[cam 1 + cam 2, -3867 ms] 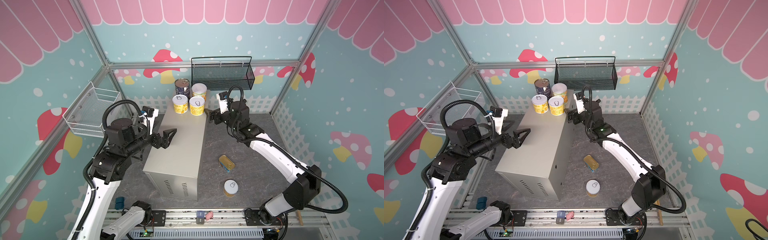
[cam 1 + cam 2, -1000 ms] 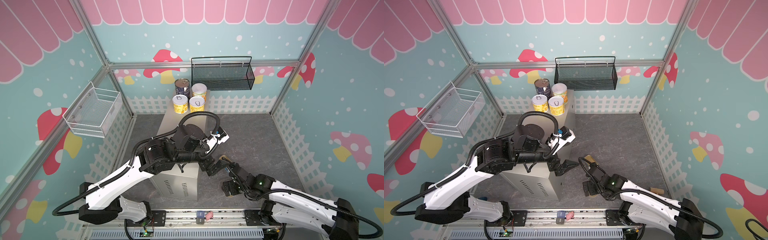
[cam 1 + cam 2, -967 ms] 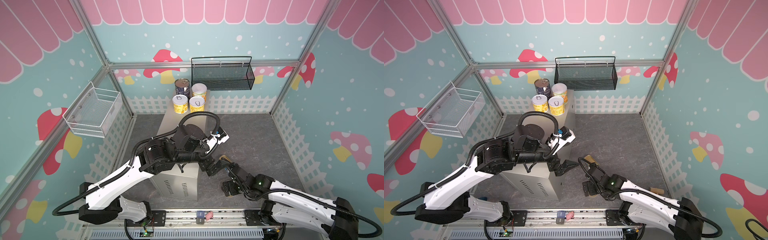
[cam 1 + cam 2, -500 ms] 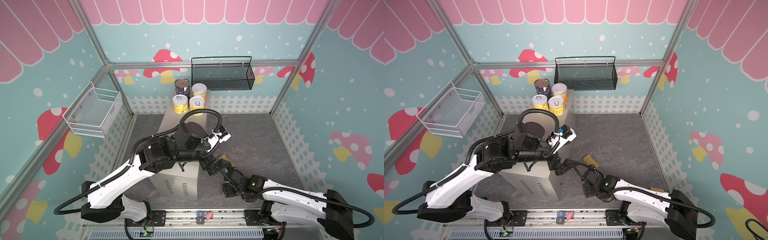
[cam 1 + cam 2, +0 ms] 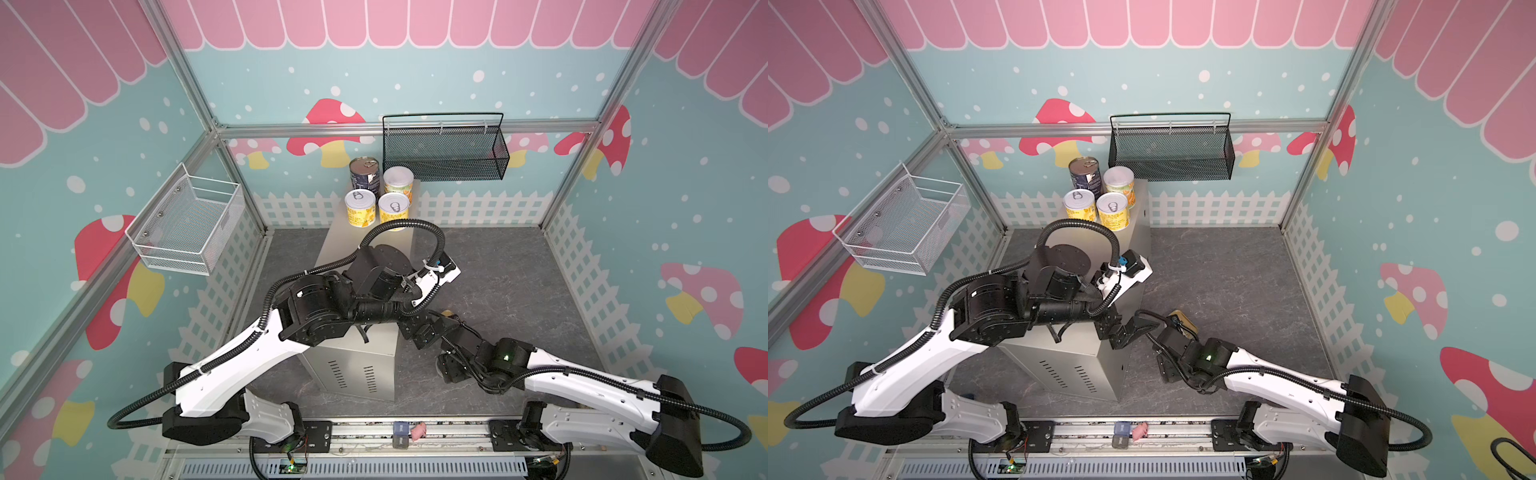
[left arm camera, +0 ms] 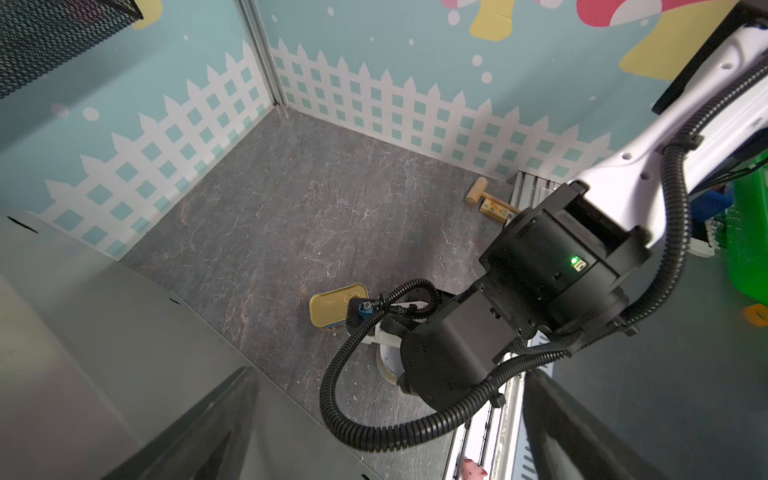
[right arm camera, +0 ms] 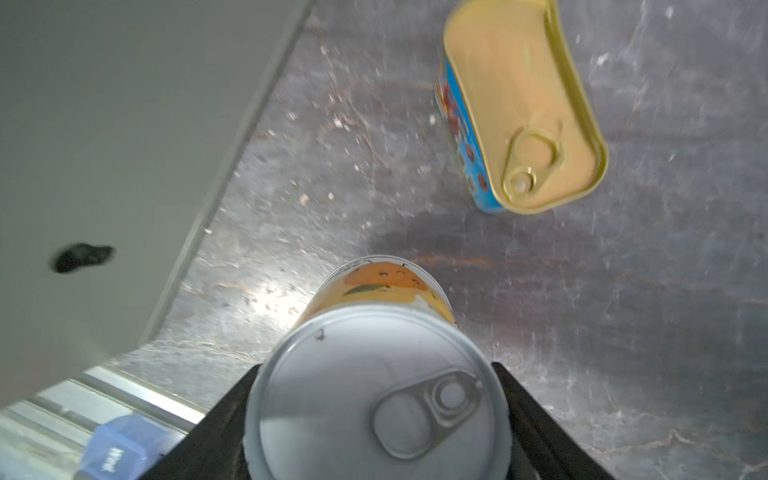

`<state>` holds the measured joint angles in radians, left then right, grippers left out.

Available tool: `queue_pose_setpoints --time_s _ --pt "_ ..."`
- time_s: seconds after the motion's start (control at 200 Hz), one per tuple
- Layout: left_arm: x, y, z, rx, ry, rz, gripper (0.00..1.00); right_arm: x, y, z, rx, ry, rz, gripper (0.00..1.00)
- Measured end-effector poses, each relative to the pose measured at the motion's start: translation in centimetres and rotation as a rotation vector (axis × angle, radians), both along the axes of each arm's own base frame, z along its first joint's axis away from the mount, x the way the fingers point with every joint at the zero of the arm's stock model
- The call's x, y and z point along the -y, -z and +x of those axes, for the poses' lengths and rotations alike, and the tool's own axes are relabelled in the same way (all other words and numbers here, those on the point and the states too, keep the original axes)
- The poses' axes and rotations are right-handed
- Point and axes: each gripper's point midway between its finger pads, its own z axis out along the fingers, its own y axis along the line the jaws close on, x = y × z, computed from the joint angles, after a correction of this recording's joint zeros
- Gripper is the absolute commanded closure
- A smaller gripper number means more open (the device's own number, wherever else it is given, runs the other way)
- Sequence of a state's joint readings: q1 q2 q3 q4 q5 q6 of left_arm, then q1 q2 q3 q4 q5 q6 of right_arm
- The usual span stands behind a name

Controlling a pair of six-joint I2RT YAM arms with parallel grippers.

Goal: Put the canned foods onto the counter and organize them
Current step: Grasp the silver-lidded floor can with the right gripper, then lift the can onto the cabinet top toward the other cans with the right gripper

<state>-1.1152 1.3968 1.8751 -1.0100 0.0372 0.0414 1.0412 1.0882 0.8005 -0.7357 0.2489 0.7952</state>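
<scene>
Right of the surface [image 7: 104,124], right end effector [image 7: 374,370] pinches yellow-label can [image 7: 386,419] near its rim, left end effector [image 5: 1133,328] spread; shallow hold may drop it.

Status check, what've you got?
Left gripper open, empty, above right arm by counter. Right gripper shut on short yellow can, on floor. Gold tin beside, not touching.

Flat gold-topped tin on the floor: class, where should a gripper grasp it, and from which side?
The tin lies flat, lid up, on the floor, so probably come straight down and pinch its two long side walls; that narrow width suits the jaws.
</scene>
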Motion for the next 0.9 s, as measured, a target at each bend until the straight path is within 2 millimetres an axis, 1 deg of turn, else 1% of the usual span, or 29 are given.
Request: queue_pose_setpoints --time_s 0.08,0.155,0.29,0.395,0.5,0.595,0.685,0.745,0.801,0.901 --pt "-1.0 -1.2 -0.5 0.016 0.0 -0.031 0.0 -0.9 -2.3 1.0 0.048 -0.023 0.031 0.26" --pt "-2.4 -2.8 -1.1 0.037 -0.002 -0.072 0.01 -1.5 -4.2 2.1 0.086 -0.042 0.041 0.26" --pt "-5.9 -5.7 -1.8 0.079 -0.035 -0.153 0.01 -1.8 -7.7 4.3 0.148 -0.073 0.032 0.29" --pt "-8.6 -6.6 -1.1 0.084 -0.103 -0.181 0.01 -2.0 -11.2 6.1 0.205 -0.096 0.025 0.29" --pt "-10.4 -6.5 -0.6 0.071 -0.162 -0.18 0.01 -2.0 -15.7 7.8 0.28 -0.119 0.028 0.29" --pt "-11.6 -5.8 -0.4 0.052 -0.196 -0.153 0.01 -2.0 -20.1 9.2 0.361 -0.142 0.041 0.29" --pt "-12.7 -4.9 -0.2 0.034 -0.227 -0.118 0.01 -2.4 -24.1 10.0 0.428 -0.181 0.049 0.28" --pt "-13.4 -4.3 -0.1 0.021 -0.248 -0.095 0.01 -3.2 -26.7 10.3 0.474 -0.221 0.064 0.28" --pt "-14.2 -3.8 0.1 0.01 -0.272 -0.076 0.01 -3.9 -28.6 10.4 0.508 -0.26 0.077 0.27" --pt "-15.4 -3.3 0.3 -0.007 -0.311 -0.057 0.01 -5.3 -31.1 10.4 0.54 -0.349 0.099 0.28"
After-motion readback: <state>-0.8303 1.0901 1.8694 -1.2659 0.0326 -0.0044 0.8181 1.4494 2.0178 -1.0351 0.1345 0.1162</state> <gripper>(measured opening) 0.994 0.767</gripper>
